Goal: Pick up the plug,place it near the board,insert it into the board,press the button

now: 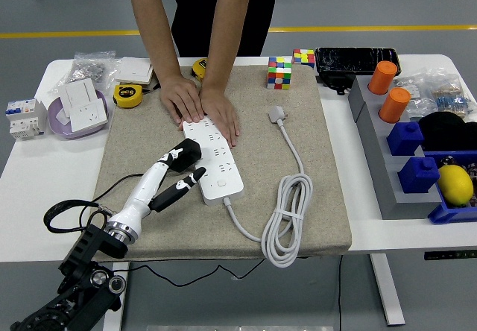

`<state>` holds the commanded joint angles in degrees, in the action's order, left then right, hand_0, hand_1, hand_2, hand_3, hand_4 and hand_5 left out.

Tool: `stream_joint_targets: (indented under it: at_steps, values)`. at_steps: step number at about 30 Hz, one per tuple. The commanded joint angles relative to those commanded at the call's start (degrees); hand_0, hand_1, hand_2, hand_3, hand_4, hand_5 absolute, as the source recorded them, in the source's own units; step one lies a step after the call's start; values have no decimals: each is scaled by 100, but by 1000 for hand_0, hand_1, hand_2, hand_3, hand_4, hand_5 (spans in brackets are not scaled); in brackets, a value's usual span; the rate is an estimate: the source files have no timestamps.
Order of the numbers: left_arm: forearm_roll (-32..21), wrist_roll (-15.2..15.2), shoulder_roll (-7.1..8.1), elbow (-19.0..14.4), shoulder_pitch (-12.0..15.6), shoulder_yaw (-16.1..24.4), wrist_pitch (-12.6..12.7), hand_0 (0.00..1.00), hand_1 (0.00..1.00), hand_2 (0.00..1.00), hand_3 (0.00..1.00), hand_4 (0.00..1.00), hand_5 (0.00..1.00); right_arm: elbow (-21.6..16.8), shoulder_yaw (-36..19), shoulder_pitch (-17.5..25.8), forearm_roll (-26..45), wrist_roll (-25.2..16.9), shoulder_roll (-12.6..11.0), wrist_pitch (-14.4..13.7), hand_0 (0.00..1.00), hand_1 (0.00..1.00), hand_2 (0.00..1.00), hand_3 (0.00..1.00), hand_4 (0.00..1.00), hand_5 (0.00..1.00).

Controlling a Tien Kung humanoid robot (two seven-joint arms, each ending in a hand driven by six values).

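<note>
Head view, centre-left: left hand [181, 173] curls its fingers loosely beside the black plug [185, 155], seemingly not clamping it, against the white power strip [215, 162]. Plug looks light, rigid; best pinched across its blocky sides.

White power strip on a beige mat

The power strip [214, 159] and its coiled cord [287, 215] are white, the plug [185, 154] black, the mat [298, 122] beige; two orange cylinders [387, 91], blue blocks [412, 154] and a yellow lemon [455, 184] sit aside.
</note>
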<state>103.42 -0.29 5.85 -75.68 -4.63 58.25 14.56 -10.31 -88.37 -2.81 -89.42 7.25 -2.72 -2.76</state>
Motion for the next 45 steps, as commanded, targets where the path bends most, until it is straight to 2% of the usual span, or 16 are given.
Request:
stream_joint_targets:
  at_steps: [10,21,38,45]
  values:
    - [425,110,20,37,-251,-129,-48,998,995,940,918,998,998,0,-11,3,-44,22,-22,0,773,684,707,682,998,831]
    - [1572,367,51,-61,-253,-122,-198,998,988,923,910,998,998,0,52,8,-2,19,-35,-6,773,684,707,681,998,831]
    - [1802,648,200,-61,-292,-241,-468,998,980,907,895,998,998,0,25,-1,9,27,-46,-13,773,684,706,681,998,829]
    - [1824,654,245,-103,-331,-259,-475,998,977,903,891,998,998,0,38,-14,30,23,-55,-15,772,684,706,679,998,829]
